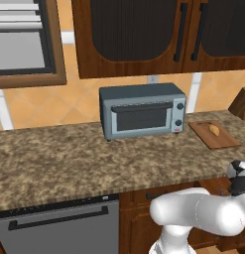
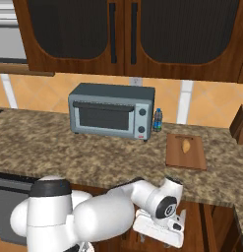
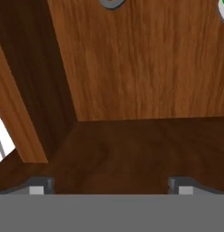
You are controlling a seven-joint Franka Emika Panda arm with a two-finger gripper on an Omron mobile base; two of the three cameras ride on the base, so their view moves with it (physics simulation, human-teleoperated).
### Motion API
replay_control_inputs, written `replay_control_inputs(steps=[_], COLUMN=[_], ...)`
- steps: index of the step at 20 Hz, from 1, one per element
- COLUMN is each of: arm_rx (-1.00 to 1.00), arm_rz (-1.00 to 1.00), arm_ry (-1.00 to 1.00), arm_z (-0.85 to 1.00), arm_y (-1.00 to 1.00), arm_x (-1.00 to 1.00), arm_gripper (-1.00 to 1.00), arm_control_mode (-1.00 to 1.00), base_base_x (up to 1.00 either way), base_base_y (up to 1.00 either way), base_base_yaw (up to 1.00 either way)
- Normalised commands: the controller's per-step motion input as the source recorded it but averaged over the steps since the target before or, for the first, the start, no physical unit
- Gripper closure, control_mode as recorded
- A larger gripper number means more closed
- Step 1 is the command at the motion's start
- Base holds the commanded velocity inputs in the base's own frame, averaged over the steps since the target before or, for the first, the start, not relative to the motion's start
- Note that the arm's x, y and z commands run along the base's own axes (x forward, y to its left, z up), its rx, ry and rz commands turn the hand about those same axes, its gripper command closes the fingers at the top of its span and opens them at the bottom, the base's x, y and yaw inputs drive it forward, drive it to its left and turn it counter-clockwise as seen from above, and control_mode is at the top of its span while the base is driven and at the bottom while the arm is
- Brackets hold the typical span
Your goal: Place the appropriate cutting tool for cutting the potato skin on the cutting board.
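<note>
One potato [image 2: 186,145] on one cutting board [image 2: 193,158], right of frame — one toaster oven [image 2: 112,110] centre; hand [image 3: 111,186] open, empty.

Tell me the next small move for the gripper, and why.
Probably ease the gripper forward toward the grey utensil tip at the far edge of the wooden drawer floor. The fingers are wide apart with nothing between them, and the cutting board holds just the potato.
</note>
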Motion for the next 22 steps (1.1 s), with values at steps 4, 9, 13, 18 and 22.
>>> replay_control_inputs(steps=[4, 9, 13, 18, 22], arm_rx=[0.00, 0.00, 0.00, 0.00, 0.00], arm_rz=[0.00, 0.00, 0.00, 0.00, 0.00], arm_ry=[0.18, 0.07, -0.03, -0.05, -0.11], arm_z=[0.09, 0.12, 0.02, -0.09, -0.28], arm_y=[0.00, -0.01, -0.13, -0.13, -0.17], arm_x=[-1.00, -0.35, 0.78, 0.78, 0.50], arm_gripper=[-1.00, -1.00, -1.00, -1.00, -1.00], arm_control_mode=[-1.00, -1.00, -1.00, -1.00, -1.00], base_base_x=[0.00, 0.00, 0.00, 0.00, 0.00], base_base_y=[0.00, 0.00, 0.00, 0.00, 0.00], base_base_yaw=[0.00, 0.00, 0.00, 0.00, 0.00])
